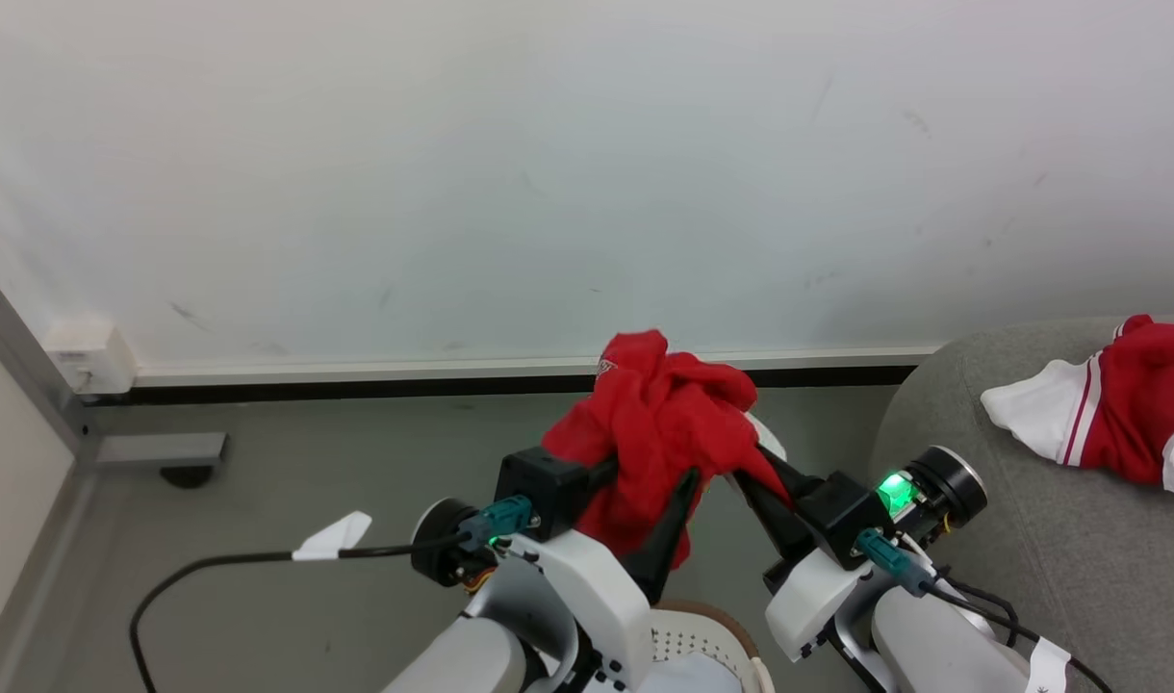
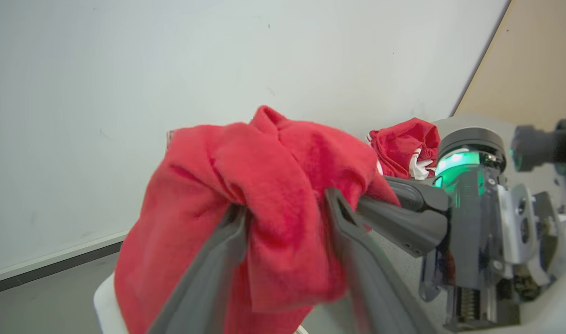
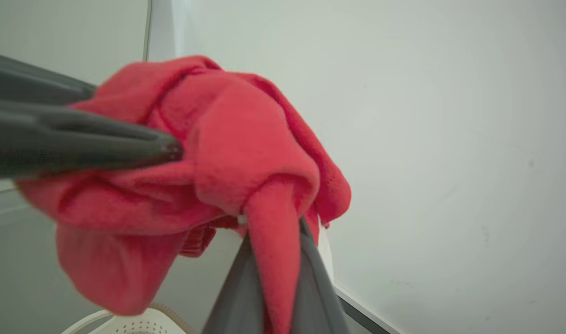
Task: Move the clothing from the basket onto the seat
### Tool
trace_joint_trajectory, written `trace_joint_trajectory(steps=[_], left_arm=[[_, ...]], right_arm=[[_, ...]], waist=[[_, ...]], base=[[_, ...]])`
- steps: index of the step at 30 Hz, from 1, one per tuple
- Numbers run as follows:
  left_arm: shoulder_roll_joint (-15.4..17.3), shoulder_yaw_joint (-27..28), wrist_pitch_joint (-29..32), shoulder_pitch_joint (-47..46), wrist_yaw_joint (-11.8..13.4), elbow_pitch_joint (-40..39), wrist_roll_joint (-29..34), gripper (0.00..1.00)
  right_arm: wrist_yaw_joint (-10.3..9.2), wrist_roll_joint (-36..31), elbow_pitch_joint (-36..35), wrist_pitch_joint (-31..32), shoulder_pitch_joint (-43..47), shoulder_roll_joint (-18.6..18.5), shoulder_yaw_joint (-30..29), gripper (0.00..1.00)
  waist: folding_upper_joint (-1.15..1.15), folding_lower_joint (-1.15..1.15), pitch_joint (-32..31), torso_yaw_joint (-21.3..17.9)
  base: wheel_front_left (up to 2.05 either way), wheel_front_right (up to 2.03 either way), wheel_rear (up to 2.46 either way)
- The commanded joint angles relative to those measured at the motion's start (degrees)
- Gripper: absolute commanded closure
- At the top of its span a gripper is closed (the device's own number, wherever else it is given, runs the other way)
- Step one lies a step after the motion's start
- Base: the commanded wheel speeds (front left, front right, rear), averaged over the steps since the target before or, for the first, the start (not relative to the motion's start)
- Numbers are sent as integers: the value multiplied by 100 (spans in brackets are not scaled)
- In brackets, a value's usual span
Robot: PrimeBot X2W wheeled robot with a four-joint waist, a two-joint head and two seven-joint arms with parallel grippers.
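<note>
Your right gripper (image 1: 749,467) pinches the crumpled red jersey garment (image 1: 659,414); your left gripper (image 1: 652,474) straddles it, fingers apart.

No legible text or markings

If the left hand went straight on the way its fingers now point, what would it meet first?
The red garment, bunched between the spread fingers of the left hand. Behind the cloth is probably the white wall, but depth is unclear.
</note>
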Motion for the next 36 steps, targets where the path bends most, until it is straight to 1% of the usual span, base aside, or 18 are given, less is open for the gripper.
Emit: trace_joint_trajectory(steps=[1,10,15,27,32,36], left_arm=[[23,16,-39,-39,14,19,-50,0],[63,-24,-57,-33,31,45,-69,0],[100,-19,-51,-19,54,32,-92,0],[131,-5,-108,-45,101,41,-135,0],[163,-16,-94,-31,126,-11,-136,0],[218,11,-96,-23,158,-50,-146,0]], right_arm=[[-15,111,-46,-15,-35,-17,-50,100],[-15,130,-168,-15,17,-16,-513,100],[-15,5,-210,-15,70,-16,-759,100],[-15,-100,-295,-15,110,-16,-952,100],[-15,-141,-373,-16,61,-18,-1051,100],[-15,-217,-480,-16,15,-18,-1182,100]], waist=[[0,0,-1,-15],[0,0,-19,-63],[0,0,-18,-112],[0,0,-20,-292],[0,0,42,-495],[0,0,140,-792]], base=[[0,0,0],[0,0,0],[0,0,0],[0,0,0],[0,0,0],[0,0,0]])
